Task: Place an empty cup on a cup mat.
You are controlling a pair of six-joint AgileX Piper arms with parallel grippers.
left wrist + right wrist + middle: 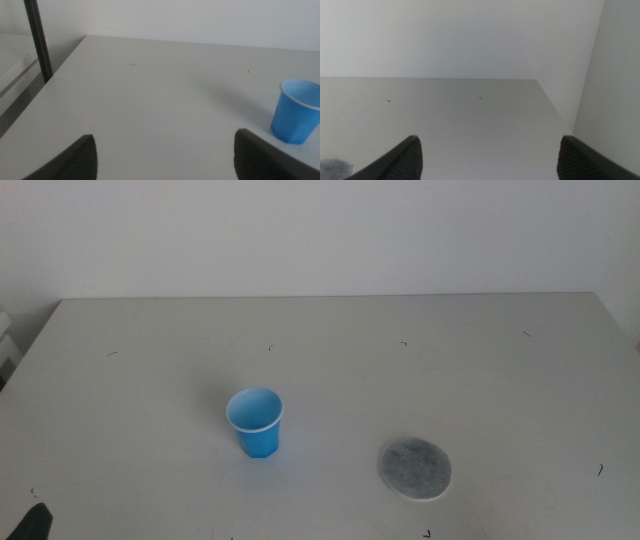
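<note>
So you're basically at the starting line here. The cup [255, 422] is standing upright on the table [330, 340], left of centre in the middle view, and it looks empty from what you can see down the rim. The cup mat [415, 469] is lying flat off to the cup's right and a bit nearer the camera, clearly apart from it, with nothing on it.

Neither arm has got involved yet. The left gripper [165, 152] hangs low over the table with its jaws spread wide and nothing between them; the cup [296, 111] shows off to one side of it, outside the gap. In the middle view you only catch a dark bit of it at the bottom left corner [32, 523]. The right gripper [490, 157] is also wide open and empty, looking out over bare table with just a sliver of the mat [334, 167] at the edge (that arm isn't in the middle view at all).

So my read: nothing done, everything left. You need to reach the cup, grip it, carry it over, and set it upright on the mat. The left arm looks like the closer one for the job.
</note>
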